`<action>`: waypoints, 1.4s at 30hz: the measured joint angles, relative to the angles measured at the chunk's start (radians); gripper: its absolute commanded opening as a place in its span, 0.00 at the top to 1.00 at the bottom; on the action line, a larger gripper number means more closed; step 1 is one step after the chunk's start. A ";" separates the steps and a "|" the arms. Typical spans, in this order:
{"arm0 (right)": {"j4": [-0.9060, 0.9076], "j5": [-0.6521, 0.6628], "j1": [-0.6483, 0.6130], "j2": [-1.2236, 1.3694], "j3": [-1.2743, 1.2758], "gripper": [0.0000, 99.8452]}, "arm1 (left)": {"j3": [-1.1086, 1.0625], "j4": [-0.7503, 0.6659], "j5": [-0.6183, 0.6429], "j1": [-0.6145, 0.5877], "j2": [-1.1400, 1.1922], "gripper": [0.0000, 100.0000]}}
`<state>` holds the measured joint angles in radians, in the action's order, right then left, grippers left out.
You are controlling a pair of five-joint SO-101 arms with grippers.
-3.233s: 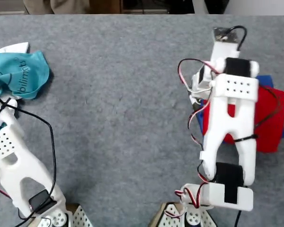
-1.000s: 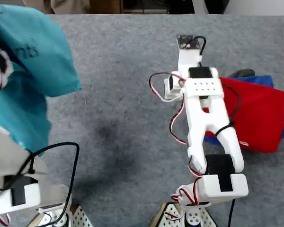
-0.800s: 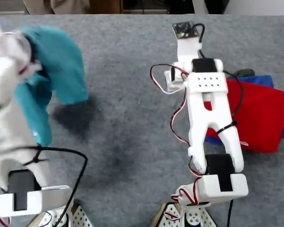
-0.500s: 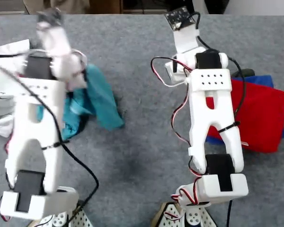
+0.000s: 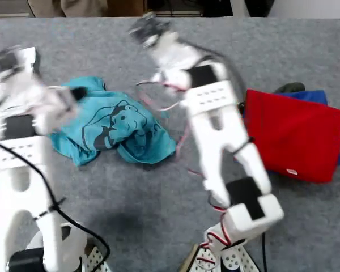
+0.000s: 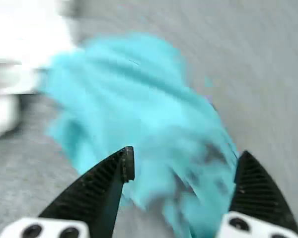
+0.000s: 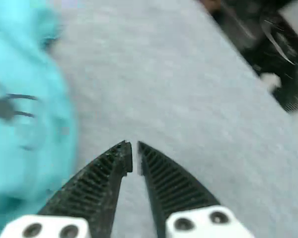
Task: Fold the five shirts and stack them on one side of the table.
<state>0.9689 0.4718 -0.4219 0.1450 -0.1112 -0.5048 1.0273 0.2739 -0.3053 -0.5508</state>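
Note:
A crumpled teal shirt [image 5: 113,127] with a dark print lies on the grey table left of centre. My left gripper [image 6: 181,166] stands open just above it, with the teal shirt [image 6: 139,109] spreading beyond its fingers and nothing held. The left arm [image 5: 20,147] stands at the table's left side. My right gripper [image 7: 134,146] is shut and empty over bare grey table, the teal shirt [image 7: 20,99] off to one side. The right arm [image 5: 215,102] stretches toward the far middle. A folded red shirt [image 5: 294,136] rests on a blue one [image 5: 320,96] at the right.
A white shirt [image 6: 20,34] lies at the far left beside the teal one. A dark object [image 5: 289,88] peeks out behind the red stack. Bare grey table [image 5: 130,215] spreads across the near middle, between the two arm bases.
The left gripper swung the teal shirt in from the left and let it go; it now lies spread left of centre. The right arm swung left, away from the red stack.

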 measured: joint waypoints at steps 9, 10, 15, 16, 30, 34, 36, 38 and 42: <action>0.106 -0.172 -0.176 0.416 -0.273 0.74 | -0.308 -0.551 0.127 -0.261 0.189 0.66; 0.138 -0.173 -0.193 0.460 -0.316 0.74 | -0.307 -0.574 0.130 -0.267 0.221 0.66; 0.281 -0.172 -0.241 0.671 -0.543 0.88 | -0.229 -0.605 0.132 -0.270 0.437 0.70; 0.311 -0.172 -0.239 0.709 -0.594 0.94 | -0.192 -0.594 0.132 -0.270 0.480 0.72; 0.789 -0.164 -0.061 0.973 -1.272 1.00 | 0.180 -0.304 0.132 -0.270 0.756 0.75; 0.798 -0.155 0.061 0.959 -1.209 1.00 | 0.198 -0.307 0.132 -0.308 0.763 0.74; 0.798 -0.130 0.114 0.924 -1.126 1.00 | 0.210 -0.324 0.157 -0.342 0.764 0.74; 0.798 -0.098 0.152 0.873 -1.025 1.00 | 0.218 -0.351 0.213 -0.381 0.784 0.74; 0.798 -0.038 0.170 0.744 -0.830 1.00 | 0.261 -0.368 0.305 -0.453 0.845 0.74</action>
<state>1.7668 0.4335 -0.2516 0.8892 -0.9413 -0.2440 0.6590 0.5792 -0.7580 0.2946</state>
